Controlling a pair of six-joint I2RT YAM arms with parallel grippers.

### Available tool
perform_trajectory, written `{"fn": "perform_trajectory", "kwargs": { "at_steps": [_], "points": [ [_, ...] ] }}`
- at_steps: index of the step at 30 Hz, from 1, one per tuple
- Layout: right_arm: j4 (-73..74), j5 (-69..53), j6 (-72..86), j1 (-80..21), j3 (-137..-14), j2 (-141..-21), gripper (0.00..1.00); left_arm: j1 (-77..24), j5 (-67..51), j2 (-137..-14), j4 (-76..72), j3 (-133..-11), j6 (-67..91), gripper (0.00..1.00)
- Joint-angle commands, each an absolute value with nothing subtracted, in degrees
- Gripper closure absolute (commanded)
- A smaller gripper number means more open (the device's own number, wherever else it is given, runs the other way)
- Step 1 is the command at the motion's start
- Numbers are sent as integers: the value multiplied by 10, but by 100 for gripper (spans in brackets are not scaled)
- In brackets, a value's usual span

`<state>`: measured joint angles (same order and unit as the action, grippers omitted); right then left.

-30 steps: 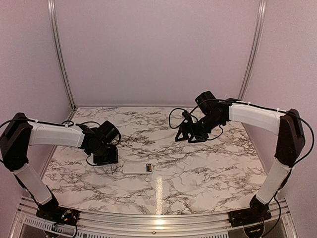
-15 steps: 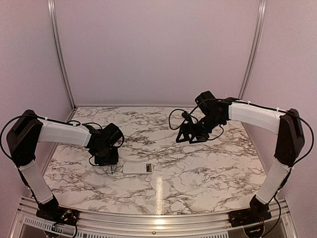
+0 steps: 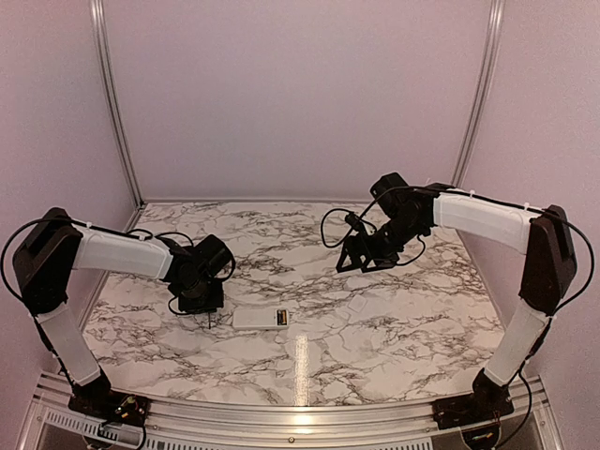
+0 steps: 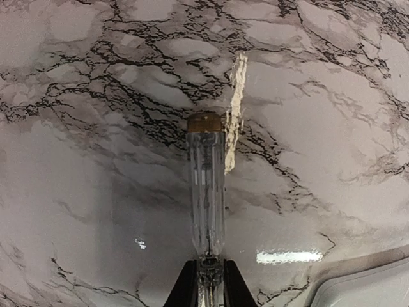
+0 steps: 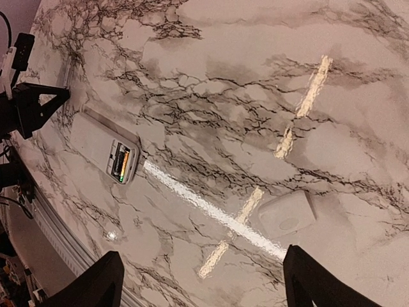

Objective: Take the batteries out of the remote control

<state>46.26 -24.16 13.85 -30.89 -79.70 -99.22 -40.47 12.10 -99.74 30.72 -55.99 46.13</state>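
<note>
The white remote control [image 3: 257, 319] lies on the marble table with its dark battery compartment facing up at its right end. The batteries [image 5: 121, 162] sit inside that compartment, one showing a gold stripe; in the top view they are a dark-gold patch [image 3: 280, 319]. My left gripper [image 3: 201, 298] hangs just left of the remote, shut on a clear-bodied tool [image 4: 206, 182] with a brass-coloured end. A corner of the remote [image 4: 367, 289] shows at that view's lower right. My right gripper [image 3: 367, 259] hovers open at the back right, away from the remote [image 5: 96, 142].
A small flat white cover piece [image 5: 287, 214] lies on the table right of the remote, also seen from above [image 3: 357, 304]. The table has a metal rail along its near edge [image 3: 291, 412] and walls on three sides.
My left gripper has closed down on the clear tool and the left arm has shifted slightly right, toward the remote. The right arm has barely moved.
</note>
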Motion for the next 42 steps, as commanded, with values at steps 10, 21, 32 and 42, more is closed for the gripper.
{"fn": "perform_trajectory", "kwargs": {
  "at_steps": [10, 21, 32, 42],
  "points": [
    [461, -247, 134, -304, -817, -994, 15, -418, 81, -897, 204, -527, 372, 93],
    [404, -394, 155, -304, -841, -986, 14, -436, -122, -849, 120, -576, 251, 91],
    [377, -487, 260, -305, -861, -985, 14, -480, -196, -911, 149, -694, 180, 93],
    [339, -514, 338, -320, -824, -926, 14, -501, -206, -938, 184, -752, 151, 94]
  ]
}}
